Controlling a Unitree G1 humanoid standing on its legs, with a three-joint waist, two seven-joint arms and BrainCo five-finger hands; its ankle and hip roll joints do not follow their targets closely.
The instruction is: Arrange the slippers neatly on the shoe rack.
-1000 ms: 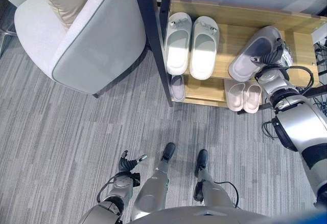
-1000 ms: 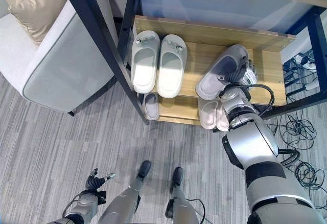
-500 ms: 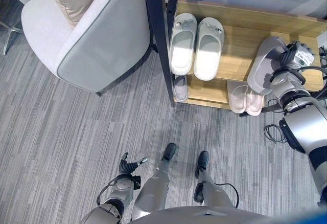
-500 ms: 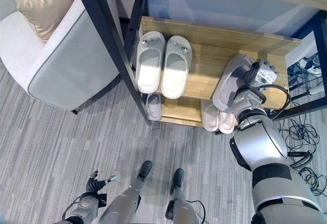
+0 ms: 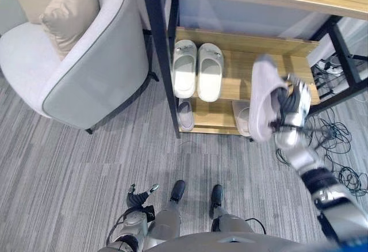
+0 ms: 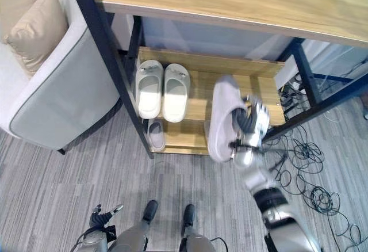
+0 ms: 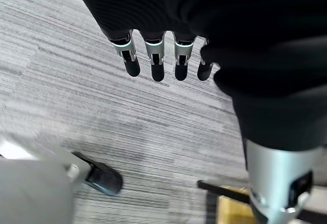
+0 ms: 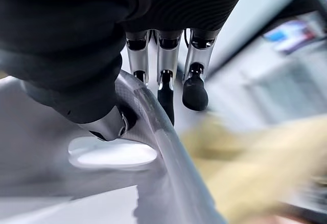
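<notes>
One grey slipper [image 5: 263,98] is pinched by the right hand [image 5: 293,103], held in the air before the shoe rack's [image 5: 290,49] middle shelf; its edge-only grip could let it slip or land askew.

The left hand [image 7: 168,40] hung with straight, relaxed fingers [image 7: 156,65] over the striped grey carpet [image 7: 76,96], holding nothing, a wooden board corner [image 7: 232,208] beyond them.

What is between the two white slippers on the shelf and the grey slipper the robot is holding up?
Just bare wooden shelf lies between the white slipper pair and the grey slipper gripped by the right robot hand, as the left eye view shows.
</notes>
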